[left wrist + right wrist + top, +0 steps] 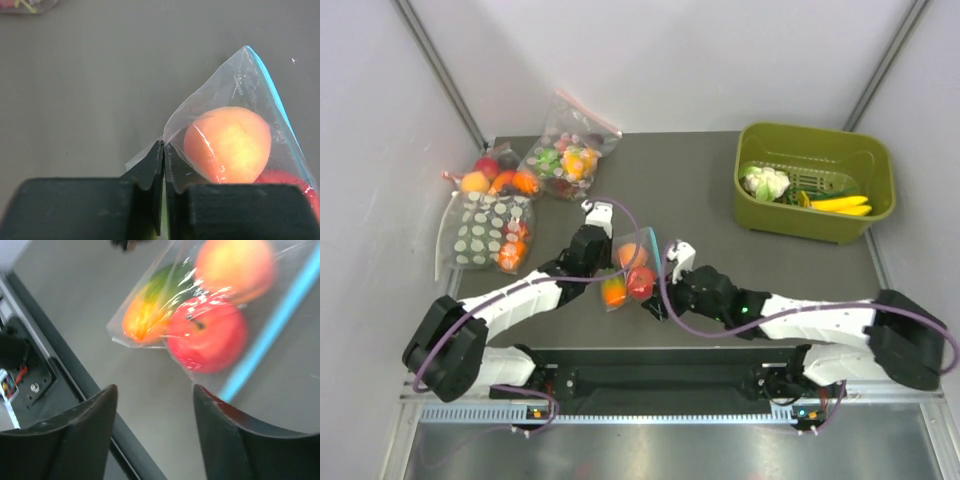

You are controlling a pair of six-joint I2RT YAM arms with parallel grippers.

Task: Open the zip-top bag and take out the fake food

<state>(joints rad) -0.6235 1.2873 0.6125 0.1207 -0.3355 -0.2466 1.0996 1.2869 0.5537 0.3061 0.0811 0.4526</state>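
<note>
Grey tabletop (690, 200): left jaws pinch zip-top bag (225, 90).

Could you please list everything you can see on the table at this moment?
zip-top bag: one, clear with a light-blue zip strip, mid-table.
fake food: three fruits, peach-orange, red, green-and-orange, inside that bag.
bag with pink-red zip: one, clear, far left, mixed pieces inside.
white-dotted bag: one, left edge.
fruit cluster: red and orange, far-left corner; whether bagged, cannot tell.
basket: one, olive-green, far right.
cauliflower: one, white, in the basket.
yellow pieces: a few, in the basket.
table: dark grey.
left hand: shut on the zip-top bag's corner.
right hand: open, beside the red fruit.
</note>
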